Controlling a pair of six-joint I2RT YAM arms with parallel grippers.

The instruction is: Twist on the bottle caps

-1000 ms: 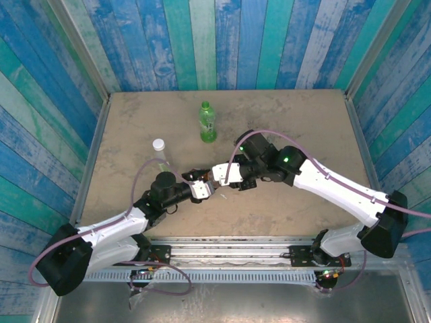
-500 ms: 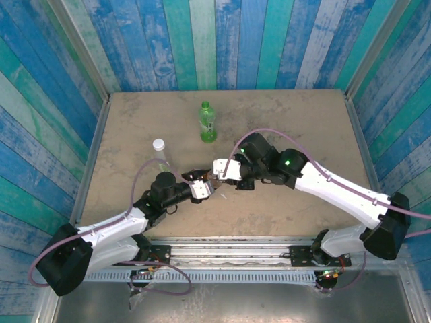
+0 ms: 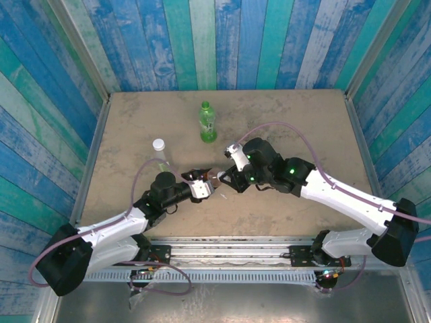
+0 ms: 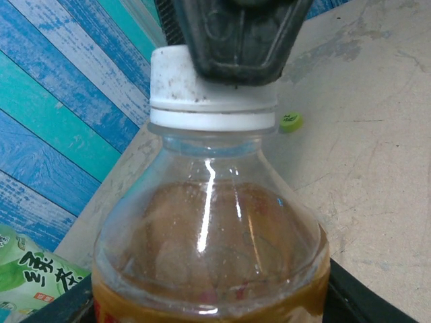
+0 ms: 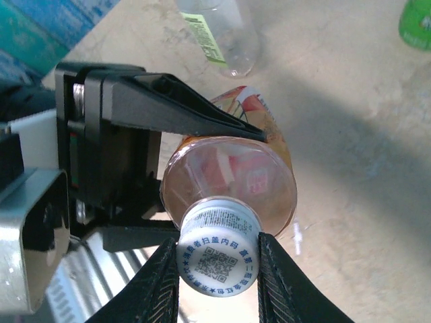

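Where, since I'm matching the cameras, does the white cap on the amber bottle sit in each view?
Top external: white cap at centre, where both arms meet.
Left wrist: upper middle, topping the bottle's neck.
Right wrist: lower centre, between the fingers of the right gripper.
Shared landmark: the amber bottle beneath it.

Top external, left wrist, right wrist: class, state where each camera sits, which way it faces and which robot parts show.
Top external: above and behind, looking down at the table; left arm, right arm.
Left wrist: low, facing the amber bottle and white cap sideways; right tool's finger on the cap.
Right wrist: above the cap, looking down; right tool astride it, left tool gripping the bottle.
Shared: bottle, cap.
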